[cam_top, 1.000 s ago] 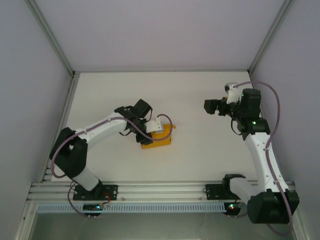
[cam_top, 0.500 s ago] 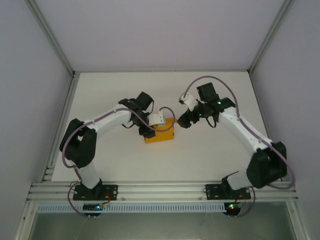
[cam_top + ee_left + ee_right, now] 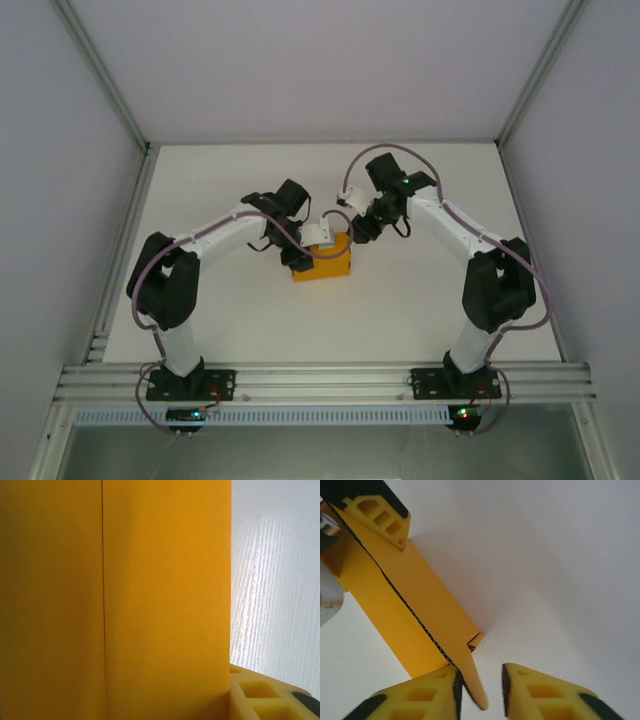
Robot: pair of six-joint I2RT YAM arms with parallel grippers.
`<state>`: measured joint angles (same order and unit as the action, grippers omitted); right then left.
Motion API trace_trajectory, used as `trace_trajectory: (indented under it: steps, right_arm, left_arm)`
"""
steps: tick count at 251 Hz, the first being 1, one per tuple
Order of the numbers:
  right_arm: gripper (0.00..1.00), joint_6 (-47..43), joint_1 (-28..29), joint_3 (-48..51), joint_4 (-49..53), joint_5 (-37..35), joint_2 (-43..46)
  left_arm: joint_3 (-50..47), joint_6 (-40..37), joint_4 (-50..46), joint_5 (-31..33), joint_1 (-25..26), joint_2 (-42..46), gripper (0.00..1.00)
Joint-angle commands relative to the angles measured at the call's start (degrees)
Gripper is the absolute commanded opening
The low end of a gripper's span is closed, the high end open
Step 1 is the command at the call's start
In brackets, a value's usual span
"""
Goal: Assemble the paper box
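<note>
From their bases at the near edge of the white bench (image 3: 420, 310), the left arm (image 3: 215, 240) and the right arm (image 3: 450, 228) both lean in toward the middle. There the orange-yellow paper box (image 3: 325, 265) sits between the two pincers, a little left of centre; whether it rests on the bench or hangs just above it cannot be told. The left pincer (image 3: 297, 257) is closed on the box's left end. In the right wrist view one yellow finger (image 3: 380, 512) lies flat against the box's broad face. In the left wrist view the card stands right up against the lens, a straight seam running down it and a fingertip at its lower right corner; the opposite finger is hidden behind the card. The right pincer (image 3: 480, 695) meets the box's far right corner, its jaws drawn narrow around a small end flap (image 3: 474, 682) that sticks out past the fluted edge. One pad (image 3: 456, 690) touches the flap; the other stands just clear of it.
</note>
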<state>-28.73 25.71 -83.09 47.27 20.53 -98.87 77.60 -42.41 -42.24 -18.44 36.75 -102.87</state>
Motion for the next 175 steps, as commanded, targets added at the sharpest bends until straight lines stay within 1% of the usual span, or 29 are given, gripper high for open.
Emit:
trace_trajectory:
  steps: [1,10,26,40,64,80,101,122,154,175]
  right_arm:
    - [0.19,-0.4,0.8,-2.1,5.0,0.5,-1.1]
    - [0.18,0.0,0.9,-1.9,5.0,0.5,-1.0]
    - [0.13,0.7,1.2,-1.7,5.0,0.5,-0.8]
    - [0.06,2.0,1.4,-1.3,4.0,0.5,-0.5]
    - [0.01,6.4,1.6,-0.2,1.5,1.1,0.4]
    - [0.00,12.5,1.8,1.2,-1.2,1.5,1.3]
    - [0.00,24.5,2.4,5.0,-7.2,2.0,3.0]
    - [0.00,36.1,4.3,12.4,-17.6,-2.0,5.9]
    - [0.00,46.7,5.3,21.4,-29.0,-6.9,10.3]
    - [0.00,50.2,5.6,25.2,-34.1,-7.1,11.4]
  left_arm:
    - [0.3,-0.7,-2.1,0.5,-0.3,-0.9,0.41]
    - [0.4,-0.7,-2.2,0.3,-0.4,-0.9,0.41]
    - [0.5,-0.4,-2.2,0.5,-0.3,-1.0,0.41]
    - [0.6,-0.1,-2.3,0.6,-0.4,-1.1,0.41]
    - [0.8,1.2,-1.3,0.9,-0.3,-0.9,0.41]
    - [0.7,2.5,0.1,1.4,-0.3,-0.8,0.42]
    - [0.4,4.5,2.1,1.9,-0.4,-0.9,0.42]
    - [0.1,5.7,3.4,1.8,-0.3,-1.1,0.43]
    - [0.3,7.0,4.0,2.2,-0.2,-1.7,0.44]
    - [0.5,7.2,3.8,2.3,-0.2,-2.0,0.44]
